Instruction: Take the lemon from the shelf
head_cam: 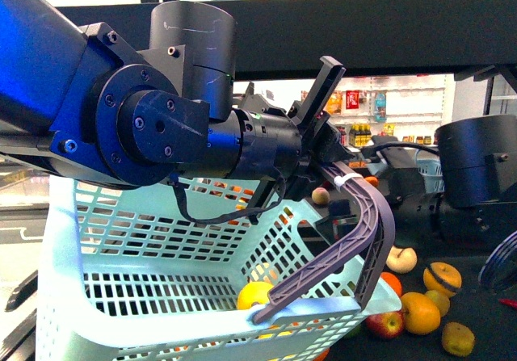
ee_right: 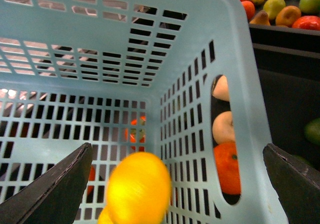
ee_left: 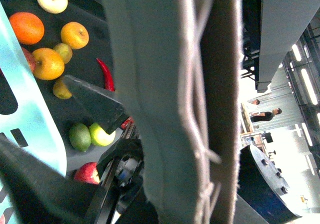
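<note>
you face the black metal tiered shelf (head_cam: 363, 30), whose dark lower worktop (head_cam: 489, 333) carries loose round oranges (head_cam: 420, 312) and other fruit. in front of it hangs the pale turquoise slatted plastic basket (head_cam: 121, 240), held at a tilt just beside the fruit, i judge so that anything picked has only a short way to travel. your left gripper (head_cam: 321, 117) carries it by the ribbed purple-grey plastic handle (head_cam: 365, 236), which fills the left wrist view and is laced with white cord. whether those fingers are clenched on the handle or it merely hangs tied there, you cannot tell. the right gripper (ee_right: 177, 151) hovers over the basket's mouth with its fingers (ee_right: 55, 189) spread wide, grasping nothing. the bright yellow oval lemon (ee_right: 137, 189) shows blurred between them, touching neither, inside the basket and off the shelf. the pick looks done. expect the fruit to roll on the slanted floor.
</note>
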